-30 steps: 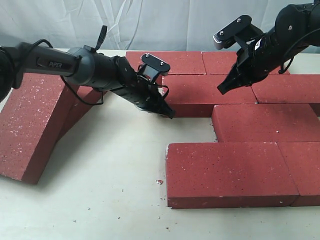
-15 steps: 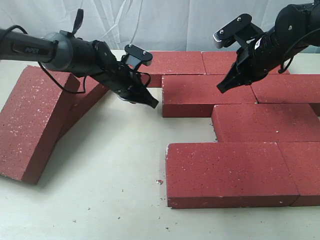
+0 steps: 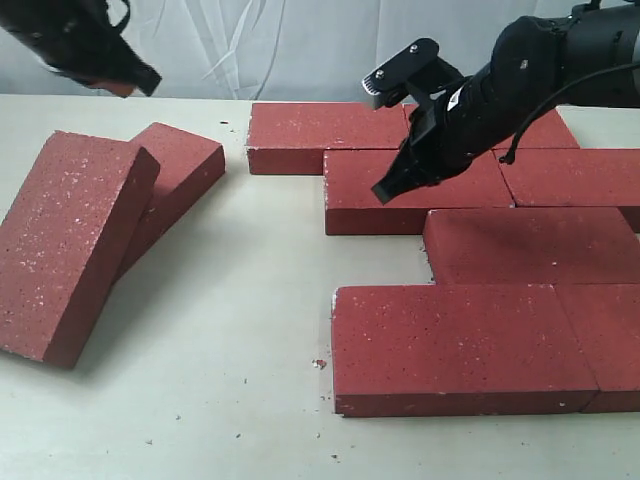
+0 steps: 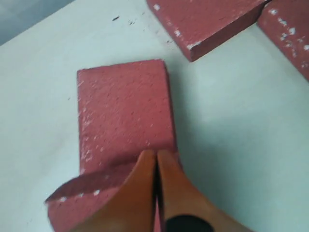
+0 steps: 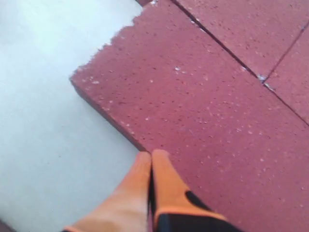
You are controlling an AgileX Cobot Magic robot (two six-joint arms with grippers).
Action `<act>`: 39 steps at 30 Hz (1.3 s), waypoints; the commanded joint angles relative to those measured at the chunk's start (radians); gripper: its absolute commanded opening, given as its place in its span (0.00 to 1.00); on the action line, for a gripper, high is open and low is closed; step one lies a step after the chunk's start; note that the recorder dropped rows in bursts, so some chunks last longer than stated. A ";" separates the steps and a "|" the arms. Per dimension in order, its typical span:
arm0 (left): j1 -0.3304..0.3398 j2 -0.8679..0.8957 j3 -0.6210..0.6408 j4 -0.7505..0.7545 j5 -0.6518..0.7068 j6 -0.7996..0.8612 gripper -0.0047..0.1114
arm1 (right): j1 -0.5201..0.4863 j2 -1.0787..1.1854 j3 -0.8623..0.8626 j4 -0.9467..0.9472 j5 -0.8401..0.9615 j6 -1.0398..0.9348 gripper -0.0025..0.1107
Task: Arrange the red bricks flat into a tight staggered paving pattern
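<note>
Several red bricks lie flat in staggered rows on the right: a back-row brick (image 3: 320,128), a second-row brick (image 3: 440,195), a third-row brick (image 3: 530,245) and a front brick (image 3: 460,345). At the left, one loose brick (image 3: 70,250) leans tilted on another (image 3: 180,170). My right gripper (image 3: 385,190) is shut and empty, its tip over the left end of the second-row brick (image 5: 203,111), near the edge (image 5: 151,154). High at the far left, my left gripper (image 3: 140,82) is shut and empty above the lower loose brick (image 4: 125,111), with its tips (image 4: 157,153) pressed together.
Bare pale tabletop (image 3: 250,300) spreads between the loose bricks and the laid rows. A white cloth backdrop (image 3: 260,40) hangs behind. Small red crumbs (image 3: 320,364) lie beside the front brick's left end.
My left arm has pulled away from the second-row brick's left end, up and back to the far left. The right gripper has shifted left along that brick toward its left end.
</note>
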 commanded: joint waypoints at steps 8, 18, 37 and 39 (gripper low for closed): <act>0.277 -0.178 0.264 0.022 -0.001 -0.075 0.04 | 0.034 -0.011 0.001 0.000 -0.015 -0.026 0.02; 0.345 -0.131 0.404 0.006 -0.105 -0.092 0.04 | 0.034 -0.011 0.001 0.024 -0.026 -0.025 0.02; 0.345 -0.049 0.389 -0.021 -0.147 -0.096 0.04 | 0.034 -0.011 0.001 0.025 -0.043 -0.027 0.02; 0.345 -0.094 0.369 -0.012 -0.130 -0.096 0.04 | 0.034 -0.011 0.001 0.025 -0.048 -0.028 0.02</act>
